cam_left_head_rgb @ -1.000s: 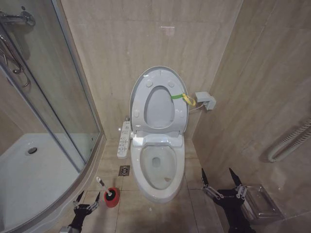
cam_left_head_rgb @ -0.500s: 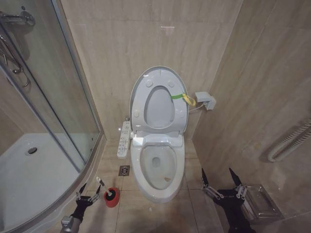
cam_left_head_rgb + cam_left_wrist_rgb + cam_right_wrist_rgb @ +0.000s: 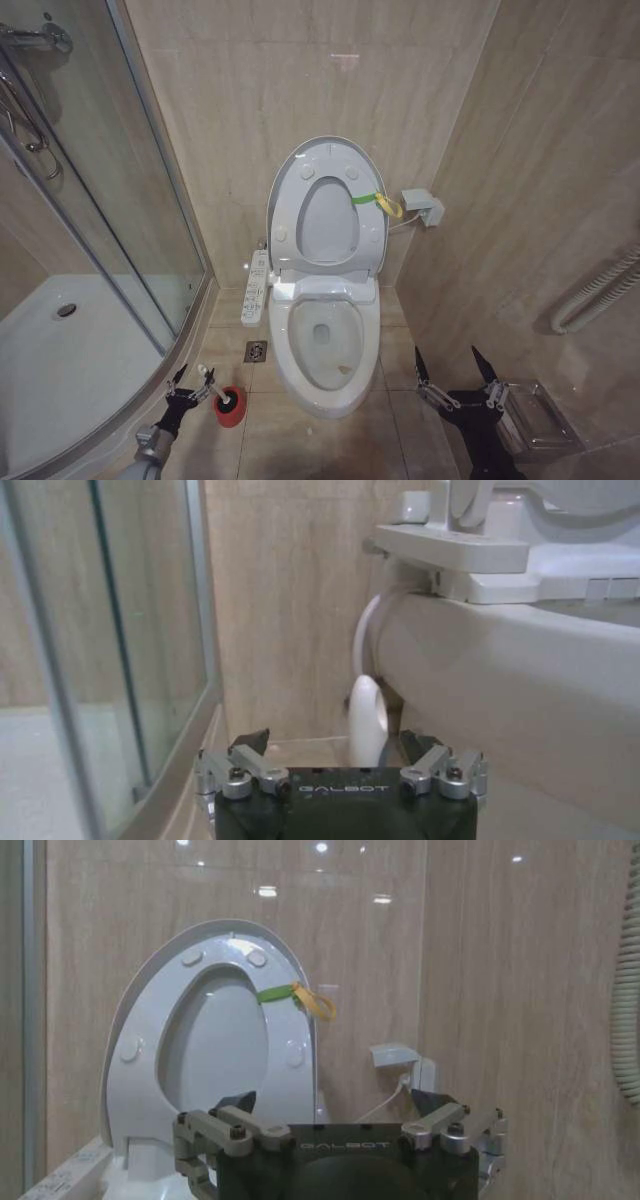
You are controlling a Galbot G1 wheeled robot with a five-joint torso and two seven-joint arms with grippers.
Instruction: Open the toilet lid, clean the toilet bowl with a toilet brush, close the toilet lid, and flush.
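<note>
Beige-tiled bathroom: toilet lid (image 3: pixel 325 190) already raised above the toilet bowl (image 3: pixel 322 350). Left end effector (image 3: pixel 190 381), released, brackets the toilet brush (image 3: pixel 222 397) handle at seven o'clock; right end effector (image 3: pixel 452 368) idles released. Scrubbing, closing, flushing remain.

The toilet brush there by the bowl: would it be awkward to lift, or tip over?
Probably light: the toilet brush has a thin stick handle. Its small red holder might tip or lift along. The open left gripper brackets its smooth, possibly slippery handle.
</note>
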